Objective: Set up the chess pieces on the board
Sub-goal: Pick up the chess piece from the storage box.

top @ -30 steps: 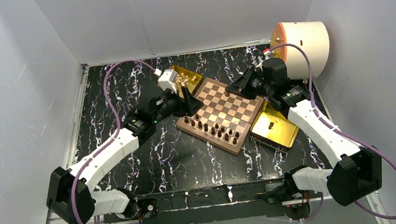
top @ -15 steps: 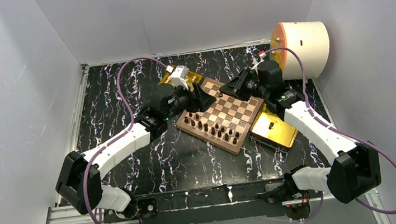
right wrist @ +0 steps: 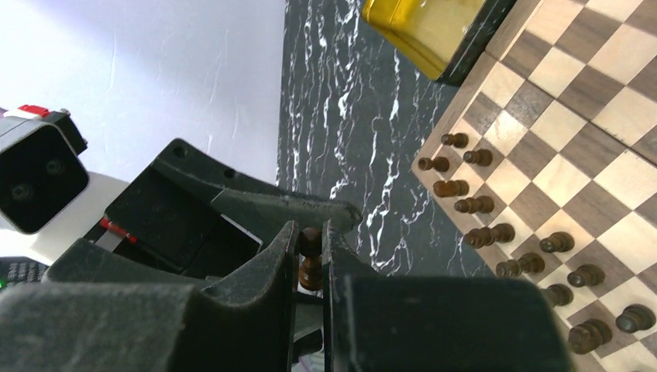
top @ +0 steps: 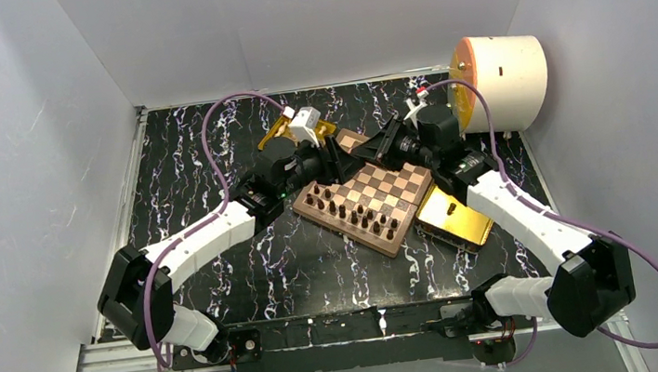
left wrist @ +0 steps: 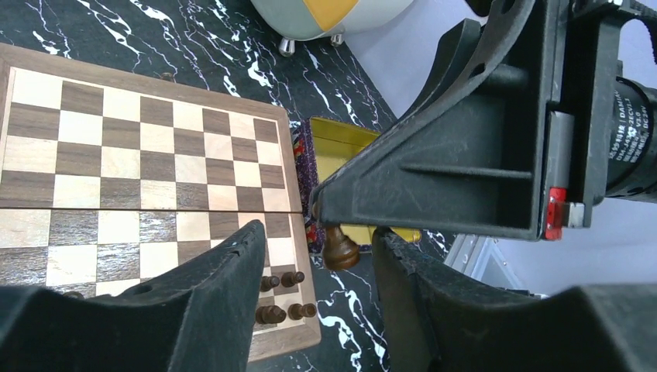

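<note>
The board (top: 397, 185) lies at the middle of the table, with dark brown chess pieces (top: 356, 213) standing in rows along its near-left side. My right gripper (top: 370, 150) hangs above the board's far-left corner, shut on a dark brown pawn (right wrist: 311, 260). Facing it from the left, my left gripper (top: 334, 159) is open. In the left wrist view that pawn (left wrist: 339, 249) sticks out below the right fingers, between my left fingers (left wrist: 232, 263), with a gap on each side. A few pale cream pieces show behind the left wrist.
One shiny gold tray (top: 455, 214) lies against the board's right side. Another gold tray (top: 274, 132) sits behind the left wrist. A white and orange cylinder (top: 500, 77) stands at the back right corner. Grey walls close in three sides.
My left gripper has swung right and forward from the gold tray at the board's far-left corner to meet the right gripper, its jaws narrowing. My right gripper has carried the pawn leftward.
</note>
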